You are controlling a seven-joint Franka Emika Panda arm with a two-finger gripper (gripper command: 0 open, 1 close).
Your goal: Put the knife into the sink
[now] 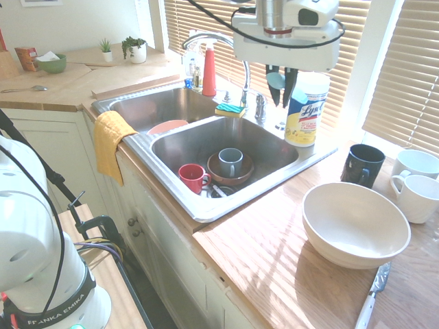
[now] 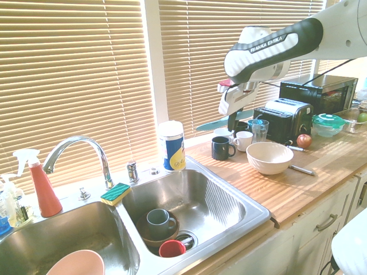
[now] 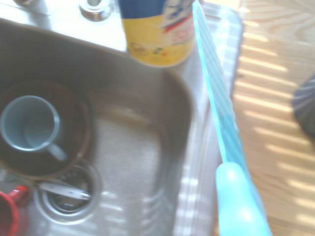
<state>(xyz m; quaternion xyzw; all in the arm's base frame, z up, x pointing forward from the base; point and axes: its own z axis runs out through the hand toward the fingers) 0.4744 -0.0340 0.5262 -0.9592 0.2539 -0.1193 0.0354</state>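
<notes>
Knife [image 3: 222, 123] hangs level in the tool's [image 1: 282, 81] closed grip, above the sink's [image 1: 312, 159] rim.

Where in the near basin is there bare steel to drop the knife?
In the sink, the near basin's bare floor lies toward the wipes canister, beyond the grey mug in its brown bowl. The red cup and drain corner is crowded. The gripper holds the knife above the rim.

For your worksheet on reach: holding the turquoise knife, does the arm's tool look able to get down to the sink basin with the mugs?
Probably yes. The tool, shut on the knife, hangs above the sink rim beside the wipes canister; open air lies below, though mugs crowd the basin floor.
</notes>
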